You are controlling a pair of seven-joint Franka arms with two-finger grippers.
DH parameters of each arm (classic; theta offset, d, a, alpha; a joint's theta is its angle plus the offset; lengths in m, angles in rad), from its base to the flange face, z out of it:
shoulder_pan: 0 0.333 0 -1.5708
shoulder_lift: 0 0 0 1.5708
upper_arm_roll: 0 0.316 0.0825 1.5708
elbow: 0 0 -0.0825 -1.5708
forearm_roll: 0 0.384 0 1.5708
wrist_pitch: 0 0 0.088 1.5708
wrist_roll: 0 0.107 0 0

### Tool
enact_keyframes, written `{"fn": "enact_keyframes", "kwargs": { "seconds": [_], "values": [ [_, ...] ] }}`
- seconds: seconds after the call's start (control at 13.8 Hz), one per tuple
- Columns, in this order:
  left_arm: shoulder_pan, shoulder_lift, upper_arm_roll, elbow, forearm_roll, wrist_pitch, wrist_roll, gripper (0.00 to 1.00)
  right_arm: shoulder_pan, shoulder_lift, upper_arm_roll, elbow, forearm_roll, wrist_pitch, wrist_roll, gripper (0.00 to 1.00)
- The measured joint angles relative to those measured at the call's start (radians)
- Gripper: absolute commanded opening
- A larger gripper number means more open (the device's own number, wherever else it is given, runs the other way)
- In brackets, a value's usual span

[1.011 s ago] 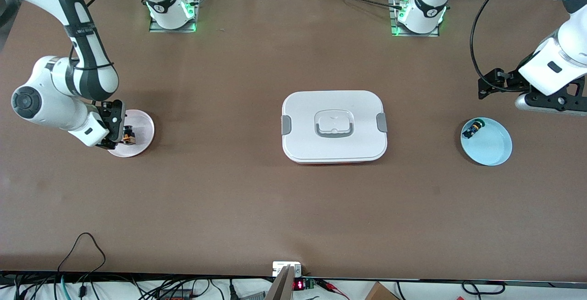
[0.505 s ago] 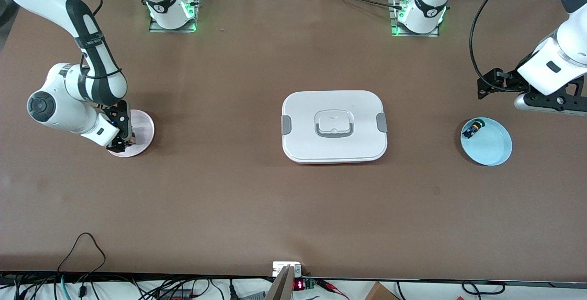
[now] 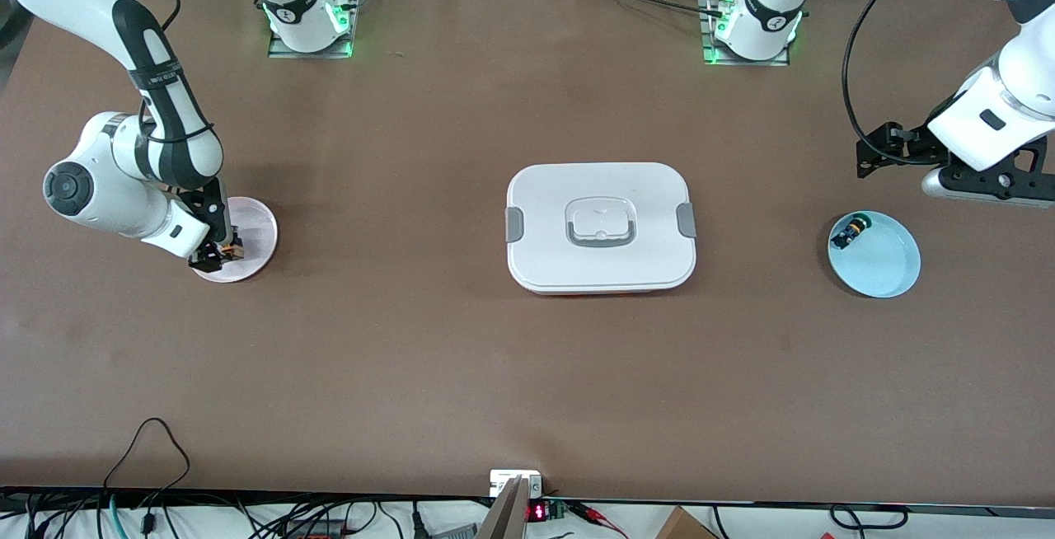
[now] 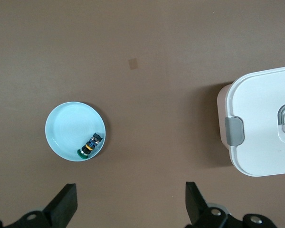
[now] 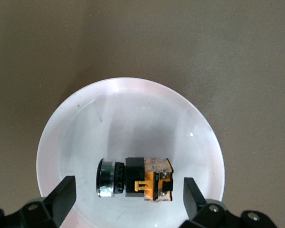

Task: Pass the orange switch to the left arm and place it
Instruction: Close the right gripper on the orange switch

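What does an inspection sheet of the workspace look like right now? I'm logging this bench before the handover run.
Surface: brown table, a few faint marks.
Job's things: orange switch lying on the pink plate at the right arm's end; white box mid-table, lid on.
Clutter: blue plate at the left arm's end holding a small black part.
Grippers: right gripper low over the pink plate, jaws open either side of the switch; left gripper open, waiting in the air beside the blue plate.
Cables: black cable looping to the left arm.
Surroundings: loose wires at the table edge nearest the front camera.
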Motion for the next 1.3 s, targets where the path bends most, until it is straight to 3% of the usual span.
{"fn": "enact_keyframes", "kwargs": {
  "seconds": [1.3],
  "values": [
    [0.0, 0.0, 0.0, 0.0, 0.0, 0.0, 0.0, 1.0, -0.027, 0.062, 0.0, 0.0, 0.01, 0.074, -0.001, 1.0]
  ]
}}
